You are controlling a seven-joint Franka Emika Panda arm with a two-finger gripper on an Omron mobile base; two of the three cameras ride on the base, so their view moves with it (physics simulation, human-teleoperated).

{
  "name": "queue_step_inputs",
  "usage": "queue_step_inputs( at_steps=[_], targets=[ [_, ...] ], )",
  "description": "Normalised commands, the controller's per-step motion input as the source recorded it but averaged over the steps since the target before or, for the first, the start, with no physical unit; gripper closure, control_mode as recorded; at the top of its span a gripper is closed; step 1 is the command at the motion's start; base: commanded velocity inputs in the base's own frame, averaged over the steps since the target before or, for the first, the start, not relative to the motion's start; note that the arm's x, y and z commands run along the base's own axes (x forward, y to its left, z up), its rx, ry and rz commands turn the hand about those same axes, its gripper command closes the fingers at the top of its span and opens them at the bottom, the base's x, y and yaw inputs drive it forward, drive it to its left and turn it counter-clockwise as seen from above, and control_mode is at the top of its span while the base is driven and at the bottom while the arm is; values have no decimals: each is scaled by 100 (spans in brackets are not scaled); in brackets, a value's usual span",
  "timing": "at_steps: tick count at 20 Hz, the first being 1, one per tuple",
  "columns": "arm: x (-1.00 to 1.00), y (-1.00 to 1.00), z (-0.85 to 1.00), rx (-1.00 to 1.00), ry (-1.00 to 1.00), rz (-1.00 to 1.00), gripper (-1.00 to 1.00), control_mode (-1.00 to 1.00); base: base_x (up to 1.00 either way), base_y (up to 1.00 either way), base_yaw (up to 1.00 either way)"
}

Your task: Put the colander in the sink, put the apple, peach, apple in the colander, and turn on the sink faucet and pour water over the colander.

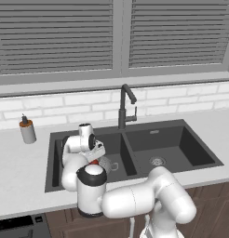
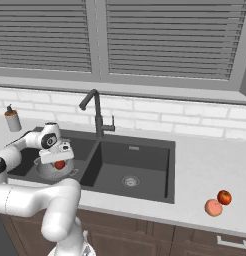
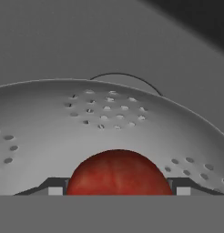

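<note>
The silvery colander (image 3: 109, 118) sits in the left basin of the dark sink (image 1: 181, 139), also seen as the colander (image 1: 106, 163) and colander (image 2: 46, 172). My gripper (image 3: 119, 190) hangs just over its bowl, shut on a red apple (image 3: 118, 175) that sits between the two fingertips. The same apple (image 1: 94, 161) and apple (image 2: 59, 164) shows under the gripper (image 2: 57, 159) at the colander's rim. The peach (image 2: 213, 207) and another red apple (image 2: 224, 197) lie on the counter right of the sink (image 2: 140, 155). The faucet (image 1: 122, 109) stands behind the divider, with no stream showing.
A small grey soap dispenser (image 1: 27, 130) stands on the counter left of the sink. The right basin with its steel drain (image 2: 130, 181) holds nothing. A white tiled wall and window blinds rise behind the faucet (image 2: 97, 117).
</note>
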Motion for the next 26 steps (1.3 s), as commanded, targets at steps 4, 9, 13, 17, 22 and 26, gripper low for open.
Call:
queue_step_inputs(
  at_steps=[4, 9, 13, 17, 22, 26],
  targets=[
    [5, 2, -26, 0, 0, 7, 100, -100, 0, 0, 0],
    [-7, 7, -17, 0, 0, 7, -100, -100, 0, 0, 0],
    [-28, 7, -3, 0, 0, 2, -100, -100, 0, 0, 0],
    [-31, 3, 0, 3, 0, 0, -100, -100, 0, 0, 0],
    [-25, 0, 20, 3, 0, 0, -100, -100, 0, 0, 0],
    [-23, 0, 44, 0, -2, 0, -100, -100, 0, 0, 0]
  ],
)
